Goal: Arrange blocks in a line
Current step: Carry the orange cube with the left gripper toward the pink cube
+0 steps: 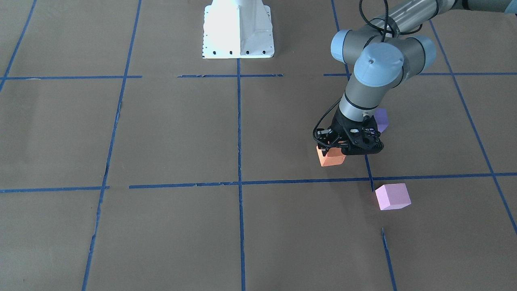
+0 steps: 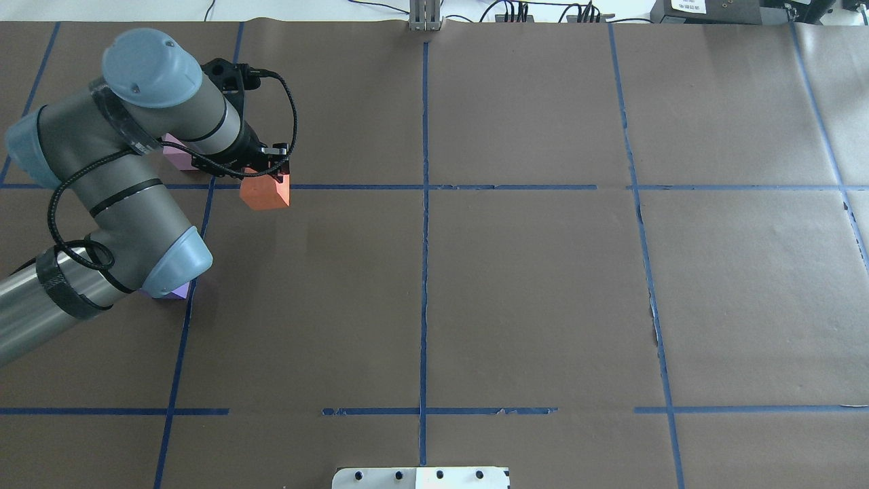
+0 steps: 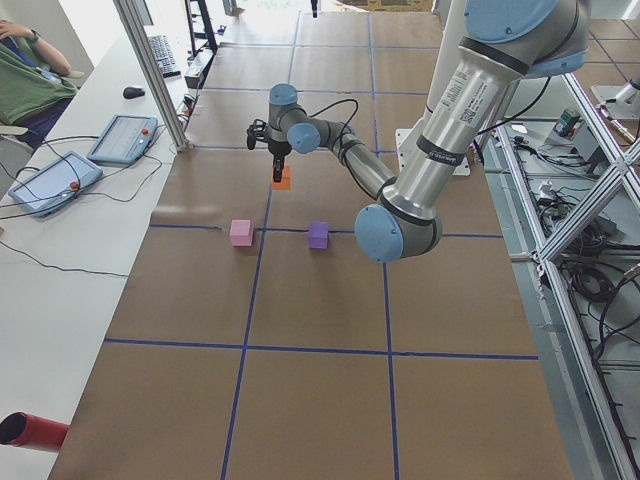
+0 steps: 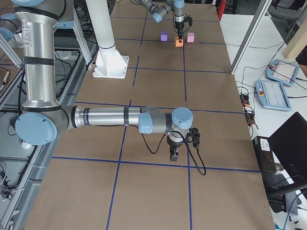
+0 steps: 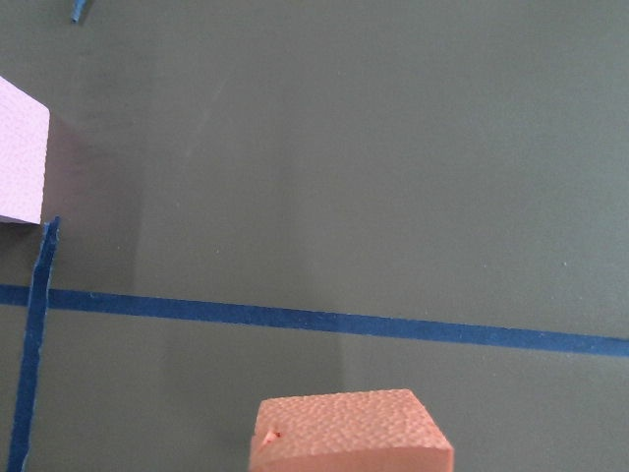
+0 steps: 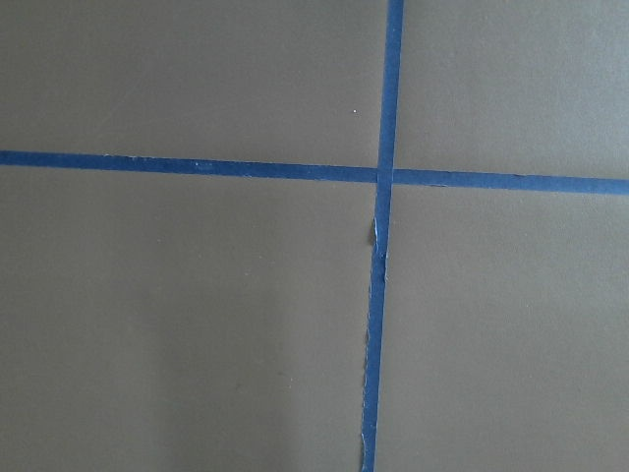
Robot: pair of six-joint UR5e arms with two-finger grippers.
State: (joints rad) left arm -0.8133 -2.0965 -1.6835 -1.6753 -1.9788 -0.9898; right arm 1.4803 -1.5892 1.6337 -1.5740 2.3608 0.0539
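Observation:
My left gripper (image 1: 333, 151) is shut on the orange block (image 1: 331, 158) and holds it low over the brown table, near a blue tape line. Overhead, the gripper (image 2: 269, 179) sits right over the orange block (image 2: 266, 194). The left wrist view shows the orange block (image 5: 349, 433) at the bottom and the pink block (image 5: 20, 157) at the left edge. The pink block (image 1: 392, 196) lies apart, toward the operators' side. The purple block (image 1: 381, 120) lies behind the left arm, partly hidden. My right gripper (image 4: 175, 154) shows only from the side; I cannot tell if it is open.
The white robot base (image 1: 238, 30) stands at the table's edge in the middle. Blue tape lines (image 2: 424, 187) divide the brown table into squares. The right wrist view shows only a tape crossing (image 6: 383, 177). Tablets and cables (image 4: 280, 86) lie on a side bench.

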